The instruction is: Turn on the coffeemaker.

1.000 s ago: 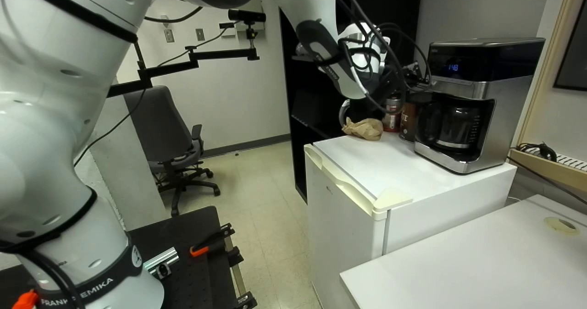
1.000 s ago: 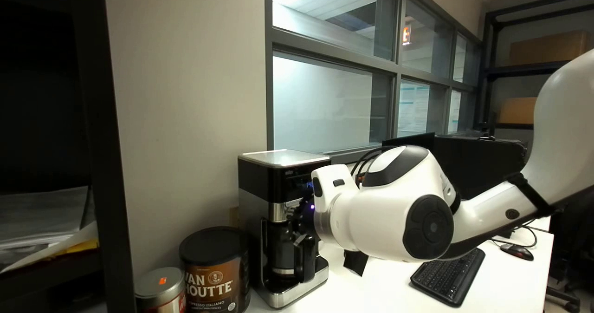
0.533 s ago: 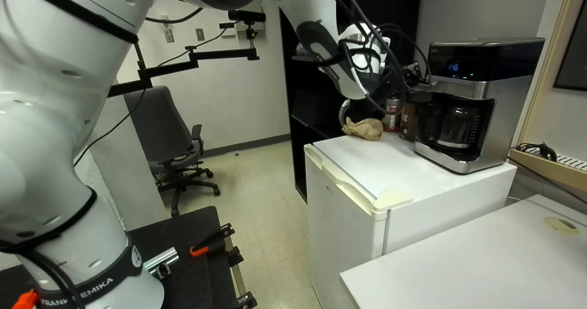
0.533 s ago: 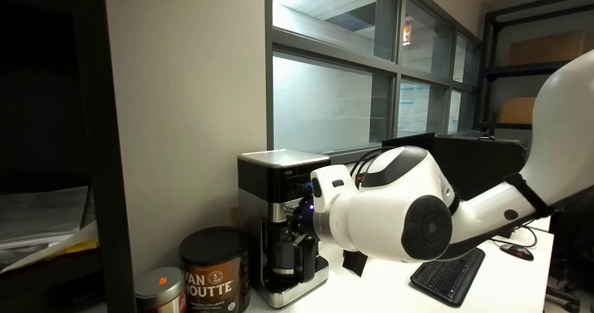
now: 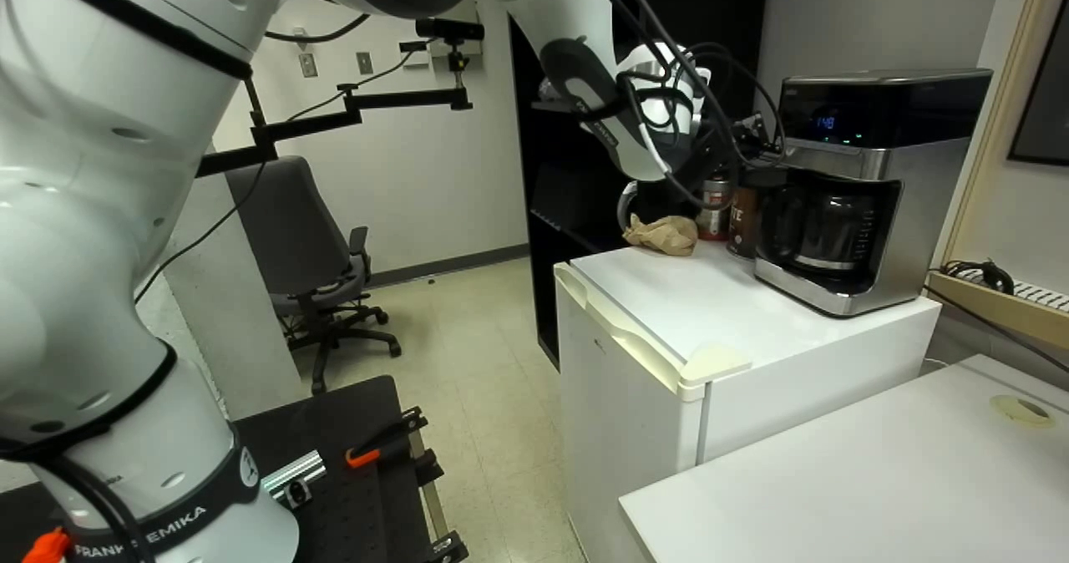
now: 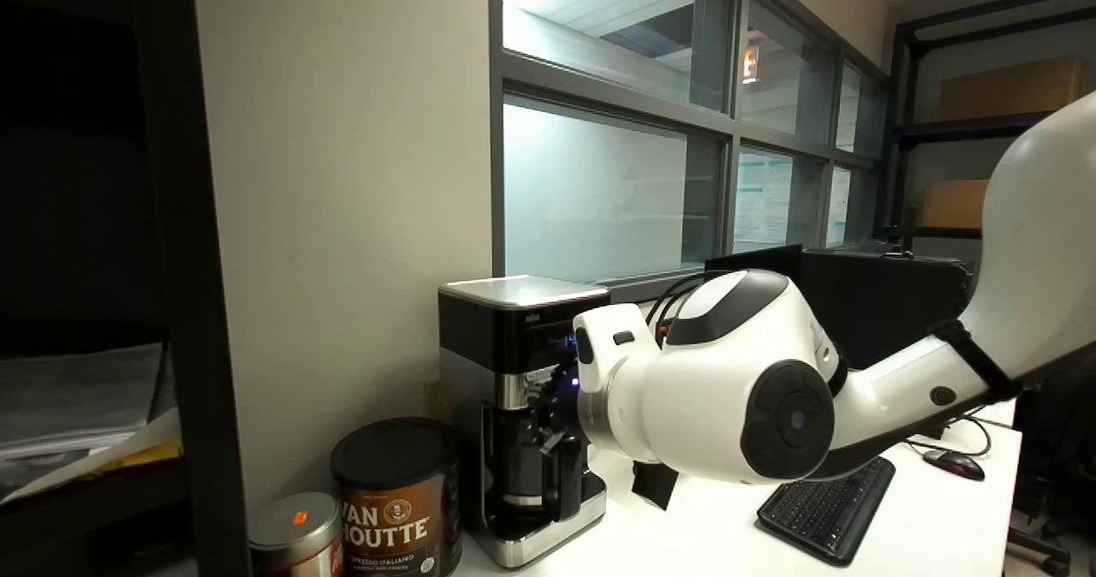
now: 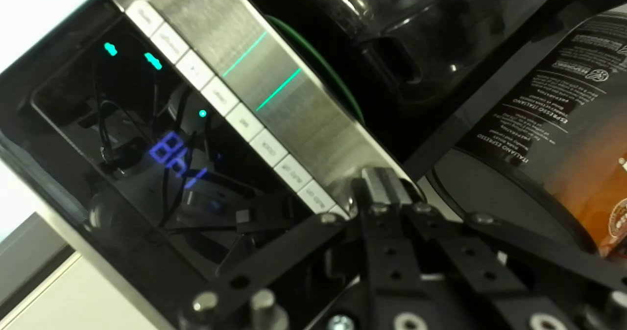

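Coffeemaker point(image 5: 885, 166) just lit up: green lights point(image 7: 153, 60) glow on its front panel point(image 7: 132, 119) that were dark a second ago in an exterior view, while the arm point(image 6: 702, 397) has barely budged. Pincer point(image 7: 386, 185) pressed together, pinching nothing visible, right at the "Auto on" end of the button row point(image 7: 223, 95); can't tell if it's in contact. Blue digits point(image 7: 175, 159) read 148. I'd call the press registered and the coffeemaker on, so task likely done. Next move should be a straight back-off, no sideways drag along the row; a second press could kill it. Carafe point(image 5: 835, 220) sits under the panel, looks seated. Coffeemaker stands upright on the counter point(image 5: 693, 296), coffee can point(image 6: 394, 508) just beside it, red-labelled tin point(image 6: 295, 543) next to that. Keyboard point(image 6: 826, 508) and office chair point(image 5: 288, 220) are well apart from all this.
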`<state>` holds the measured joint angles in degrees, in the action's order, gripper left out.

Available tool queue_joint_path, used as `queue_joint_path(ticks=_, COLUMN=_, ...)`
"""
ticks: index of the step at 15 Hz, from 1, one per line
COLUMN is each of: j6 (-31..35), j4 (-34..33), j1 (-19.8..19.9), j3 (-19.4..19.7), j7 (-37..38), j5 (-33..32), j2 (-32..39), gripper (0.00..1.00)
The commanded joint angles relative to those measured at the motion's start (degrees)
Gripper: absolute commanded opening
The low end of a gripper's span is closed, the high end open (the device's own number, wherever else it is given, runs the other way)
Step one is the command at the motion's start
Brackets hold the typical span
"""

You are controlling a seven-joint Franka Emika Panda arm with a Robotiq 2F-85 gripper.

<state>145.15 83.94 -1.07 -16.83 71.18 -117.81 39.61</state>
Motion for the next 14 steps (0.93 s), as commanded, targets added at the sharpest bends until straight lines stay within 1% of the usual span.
queue_joint_path(ticks=1, j6=0.5, j4=1.4, j1=-0.3, j3=-0.5, j7=2.4, j5=-1.7, j2=-1.5, gripper=0.00)
queue_joint_path(ticks=9, j6=2.4, j4=14.0, j1=0.6, j3=-3.8, j7=10.4, j5=-4.6, j2=-10.1, gripper=0.00)
queue_joint_path(ticks=14, j6=1.8, j4=22.3, j1=1.0, j3=-4.2, j7=15.8, j5=-6.0, j2=-16.1, gripper=0.00)
